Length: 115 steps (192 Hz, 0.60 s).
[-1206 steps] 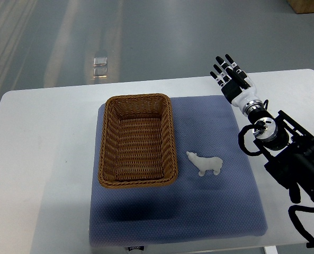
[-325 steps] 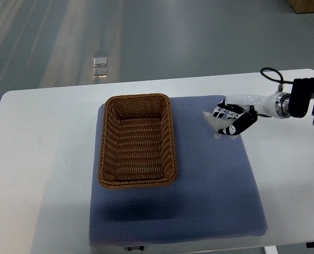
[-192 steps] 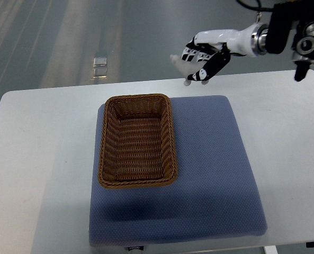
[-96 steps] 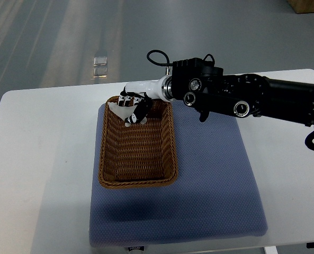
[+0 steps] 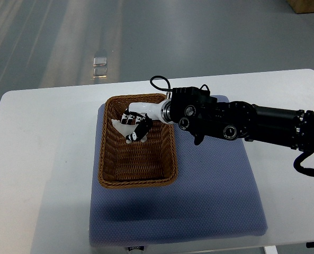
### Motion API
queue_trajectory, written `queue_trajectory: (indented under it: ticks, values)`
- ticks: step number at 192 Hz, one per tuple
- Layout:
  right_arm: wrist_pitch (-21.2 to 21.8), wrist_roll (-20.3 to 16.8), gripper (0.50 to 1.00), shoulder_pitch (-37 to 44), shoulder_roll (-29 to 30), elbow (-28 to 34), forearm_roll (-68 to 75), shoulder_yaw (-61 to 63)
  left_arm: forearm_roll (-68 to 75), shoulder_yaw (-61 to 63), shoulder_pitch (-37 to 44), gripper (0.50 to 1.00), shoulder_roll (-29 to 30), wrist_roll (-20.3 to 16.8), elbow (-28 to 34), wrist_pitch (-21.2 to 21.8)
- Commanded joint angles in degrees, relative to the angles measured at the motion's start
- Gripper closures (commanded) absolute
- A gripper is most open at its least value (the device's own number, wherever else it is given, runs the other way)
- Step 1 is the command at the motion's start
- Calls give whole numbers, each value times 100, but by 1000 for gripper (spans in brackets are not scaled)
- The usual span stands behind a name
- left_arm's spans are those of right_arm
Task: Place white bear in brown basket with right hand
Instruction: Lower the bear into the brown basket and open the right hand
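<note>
The brown wicker basket (image 5: 110, 166) sits on the left part of a blue mat (image 5: 209, 196). My right arm comes in from the right edge and reaches across the mat, its black forearm over the basket's far right corner. My right hand (image 5: 132, 127) is inside the basket's far half, fingers curled around the white bear (image 5: 120, 127), whose pale body shows at the hand's left side. The bear is held low over the basket's woven floor; I cannot tell whether it touches. The left arm does not show.
The blue mat lies on a white table (image 5: 40, 159). Grey floor lies beyond the table's far edge, with a small bright object (image 5: 99, 67) on it.
My right hand with the bear has dropped lower and moved slightly nearer, from over the basket's far rim to inside its far half. The forearm has sunk with it.
</note>
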Motion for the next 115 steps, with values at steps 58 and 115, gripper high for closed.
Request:
queue_trajectory:
  ticks: [58,115]
  values:
    - [-1,1,705,-137,0,-15,-6,28,1,0,0,500,0,0,0,0]
    - [16,1,577,126,-272,-15,38,353,1,-9,0,500,0,0,0,0]
